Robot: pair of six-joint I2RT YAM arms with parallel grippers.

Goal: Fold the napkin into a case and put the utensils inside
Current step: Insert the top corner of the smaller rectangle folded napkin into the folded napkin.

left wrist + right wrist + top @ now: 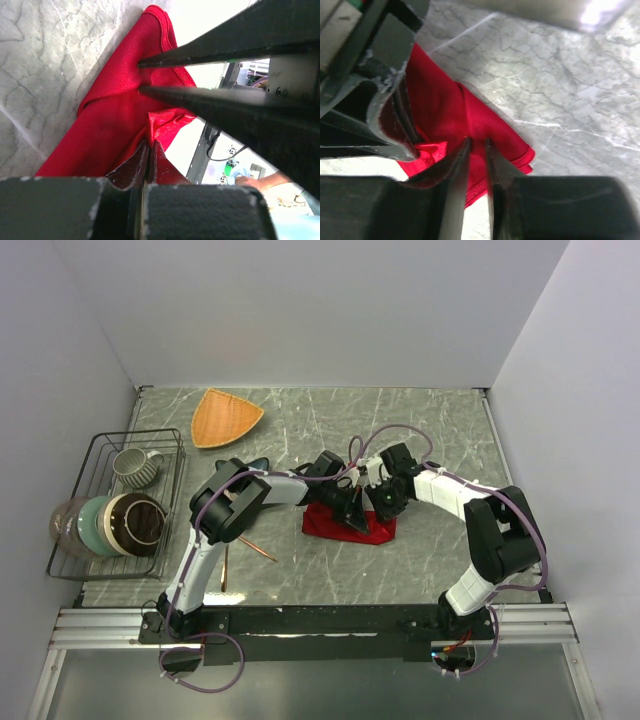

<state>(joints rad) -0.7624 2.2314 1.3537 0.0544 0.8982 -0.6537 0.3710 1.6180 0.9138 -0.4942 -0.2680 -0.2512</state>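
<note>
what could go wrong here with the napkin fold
1. The left end effector pinches the napkin, but the right end effector only straddles a fold with a narrow gap, so the fold may slip.
2. Both work very close together, so they could collide or bunch the cloth.

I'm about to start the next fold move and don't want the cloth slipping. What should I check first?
1. Left gripper shut on a fold of the napkin: ok.
2. Right gripper closed on a cloth ridge that puckers at its tips: not yet, still closing.
3. Napkin folded flat and narrow: not ok, bunched.
4. Utensils clear of the cloth, on the table to its left: ok.
5. Grippers not touching each other: cannot tell, very close.
</note>
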